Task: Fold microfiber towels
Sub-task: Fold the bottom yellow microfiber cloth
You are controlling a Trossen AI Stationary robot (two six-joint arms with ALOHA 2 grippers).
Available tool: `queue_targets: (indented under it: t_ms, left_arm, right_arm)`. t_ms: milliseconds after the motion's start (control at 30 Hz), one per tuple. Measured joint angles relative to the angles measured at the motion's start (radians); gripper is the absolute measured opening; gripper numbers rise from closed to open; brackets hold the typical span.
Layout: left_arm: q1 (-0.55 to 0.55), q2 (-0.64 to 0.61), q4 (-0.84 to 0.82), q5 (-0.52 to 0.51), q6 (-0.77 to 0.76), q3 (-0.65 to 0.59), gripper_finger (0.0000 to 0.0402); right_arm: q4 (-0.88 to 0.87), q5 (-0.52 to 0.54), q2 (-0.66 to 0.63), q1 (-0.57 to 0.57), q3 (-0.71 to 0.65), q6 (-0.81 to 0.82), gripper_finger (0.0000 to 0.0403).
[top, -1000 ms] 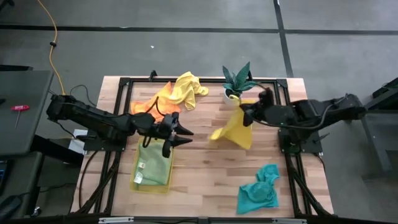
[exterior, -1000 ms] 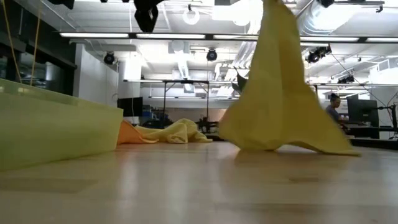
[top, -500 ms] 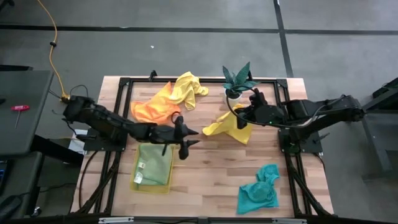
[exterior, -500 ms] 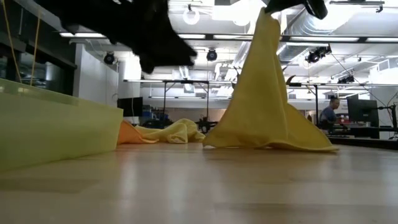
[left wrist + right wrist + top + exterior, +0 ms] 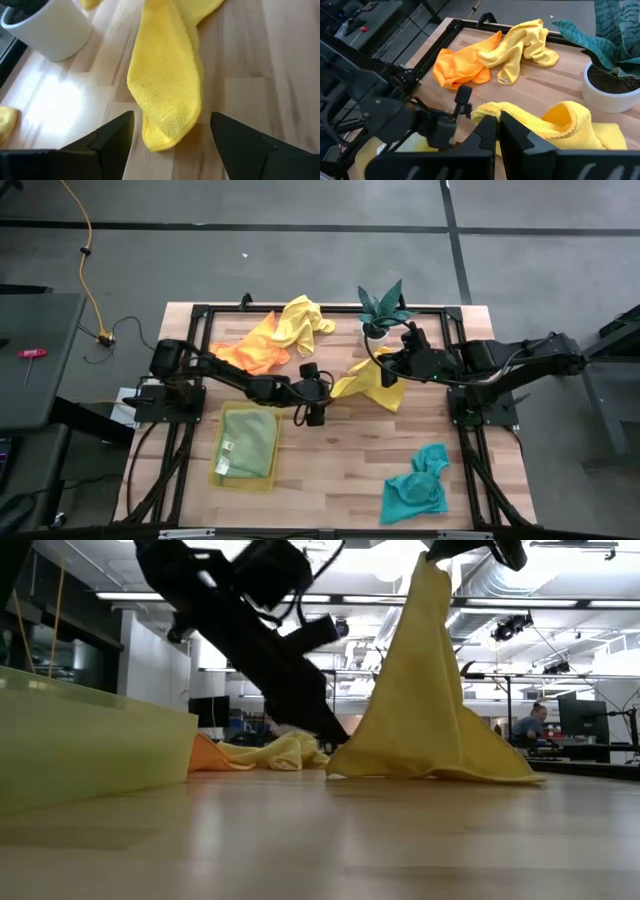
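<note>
A yellow microfiber towel (image 5: 372,387) stands like a tent right of the table's middle. Its top is in my shut right gripper (image 5: 393,368) and its lower edge (image 5: 430,776) rests on the wood. My left gripper (image 5: 172,145) is open and low over the table at the towel's left corner (image 5: 167,115). That corner lies between its two fingers, which do not touch it. Another yellow towel (image 5: 303,322) and an orange one (image 5: 245,352) lie crumpled at the far left. A teal towel (image 5: 418,488) lies near the right front. An olive-green one (image 5: 248,445) lies in a tray. My right gripper pinches the yellow towel's raised top (image 5: 432,568) between its two shut fingers, slanting down from the table's right side. A hemmed edge (image 5: 485,107) runs just beside the fingers (image 5: 487,132). The towel hangs below them, and its bottom is spread on the table.
A potted plant in a white pot (image 5: 378,315) stands at the far edge just behind the held towel. The translucent yellow tray (image 5: 216,472) sits at the near left. Bare wood lies between the tray and the teal towel. A black frame (image 5: 200,310) rims the table.
My left gripper has swept from above the tray toward the table's right edge. It has sunk low to the held towel's left corner and rolled as it went. The yellow towel's lower part has swung leftward and settled, spreading wider on the wood.
</note>
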Motion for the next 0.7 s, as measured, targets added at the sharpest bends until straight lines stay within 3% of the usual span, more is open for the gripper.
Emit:
queue_targets:
  t_ms: [300, 700]
  left_arm:
    - [0.033, 0.081, -0.002, 0.048, -0.001, 0.009, 0.0252]
    - [0.053, 0.102, 0.007, -0.043, 0.011, 0.009, 0.0241]
  right_arm:
    - [0.000, 0.000, 0.000, 0.000, 0.000, 0.000, 0.0000]
    - [0.000, -0.002, 0.000, 0.000, 0.000, 0.000, 0.0000]
